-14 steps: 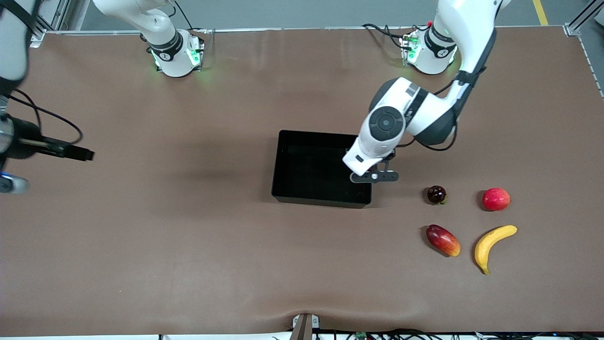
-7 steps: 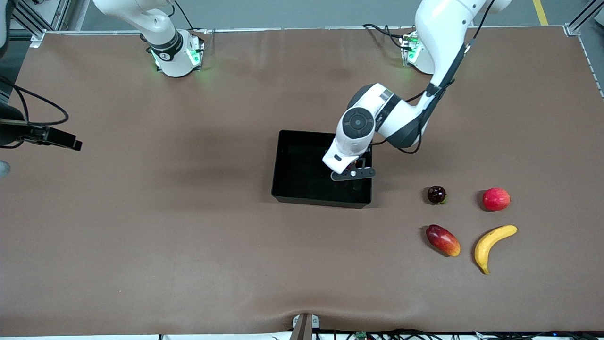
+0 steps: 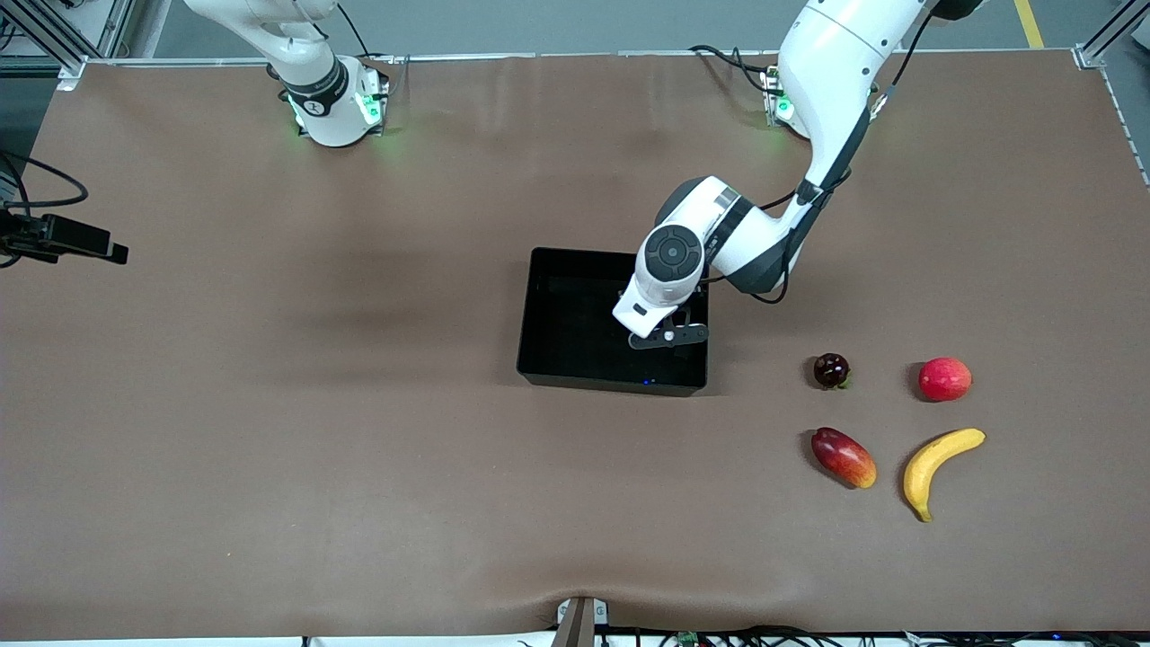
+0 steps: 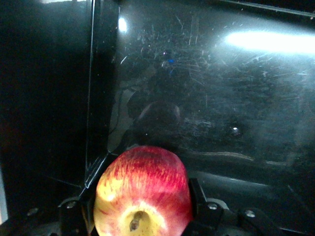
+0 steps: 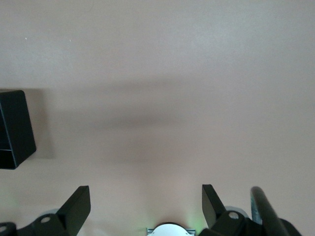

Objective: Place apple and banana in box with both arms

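Note:
A red apple [image 4: 142, 189] with yellow streaks sits between the fingers of my left gripper [image 4: 142, 214], which is shut on it. In the front view the left gripper [image 3: 669, 335] hangs inside the black box [image 3: 611, 383], toward the left arm's end of it, and the wrist hides the apple. The box's scratched floor [image 4: 221, 98] lies just beneath the apple. The yellow banana [image 3: 939, 469] lies on the table nearer the front camera, toward the left arm's end. My right gripper [image 5: 145, 196] is open over bare table, with a corner of the box [image 5: 15, 128] off to one side.
Beside the banana lie an oblong red-orange fruit [image 3: 843, 456], a plain red-pink round fruit [image 3: 944, 378] and a small dark round fruit [image 3: 831, 369]. The right arm's hand [image 3: 67, 238] shows at the edge of the front view, at the right arm's end.
My left gripper has carried the apple from the box's wall at the left arm's end to over the box's inside. The right arm's hand has drawn back toward the view's edge.

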